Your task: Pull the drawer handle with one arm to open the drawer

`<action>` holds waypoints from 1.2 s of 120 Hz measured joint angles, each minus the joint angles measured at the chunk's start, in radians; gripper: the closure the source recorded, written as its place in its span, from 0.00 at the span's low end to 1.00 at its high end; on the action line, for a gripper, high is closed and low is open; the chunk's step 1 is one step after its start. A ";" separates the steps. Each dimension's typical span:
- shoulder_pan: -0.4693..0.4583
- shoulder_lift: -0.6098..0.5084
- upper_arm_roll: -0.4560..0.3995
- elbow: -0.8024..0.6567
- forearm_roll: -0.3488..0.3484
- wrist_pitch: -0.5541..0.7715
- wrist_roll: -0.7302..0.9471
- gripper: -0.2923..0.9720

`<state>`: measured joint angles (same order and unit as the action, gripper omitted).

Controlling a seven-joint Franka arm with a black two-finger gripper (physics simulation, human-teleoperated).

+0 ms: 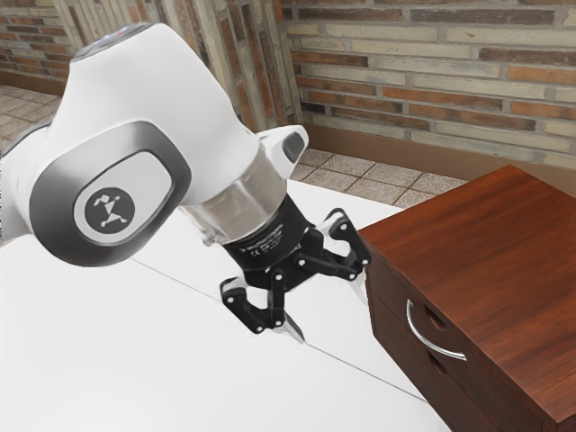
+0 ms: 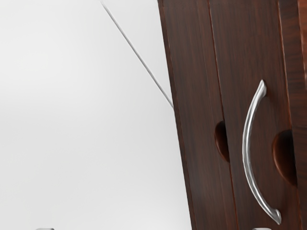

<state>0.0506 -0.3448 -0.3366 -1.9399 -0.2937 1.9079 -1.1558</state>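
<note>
a smooth white counter (image 1: 135,369) spreads over the lower left of the exterior frame, crossed by one thin grey seam (image 1: 180,281) running diagonally toward the lower right; the same seam (image 2: 139,55) appears in the wrist view, ending at the cabinet's edge. behind the counter there is a tan and brown brick wall (image 1: 432,63) along the top of the frame and a strip of grey tiled floor (image 1: 360,175) at its foot. one dark reddish-brown wooden drawer cabinet (image 1: 486,243) stands on the counter at the lower right of the exterior frame. its front (image 2: 196,120) carries one curved silver metal handle (image 1: 432,337), bowed outward (image 2: 249,153), with two dark round recesses (image 2: 221,140) behind it, one on either side of its middle. the front looks flush with the cabinet face. one white franka arm (image 1: 135,135) comes in from the upper left, and its black jaws stand wide apart at the frame's centre with nothing between them. of the two fingers (image 1: 256,315), the upper one lies just beside the cabinet's near front corner, short of the handle.
</note>
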 joint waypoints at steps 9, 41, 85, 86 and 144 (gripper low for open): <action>0.007 0.015 -0.023 0.005 0.012 0.021 -0.024 0.35; 0.010 0.071 -0.043 -0.042 0.074 0.183 -0.080 0.43; 0.010 0.063 -0.051 -0.128 0.136 0.438 -0.150 0.49; 0.010 0.063 -0.051 -0.129 0.135 0.440 -0.152 0.50; 0.007 -0.016 -0.122 -0.212 0.133 0.477 -0.222 0.53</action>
<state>0.0581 -0.3612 -0.4581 -2.1520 -0.1612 2.3845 -1.3776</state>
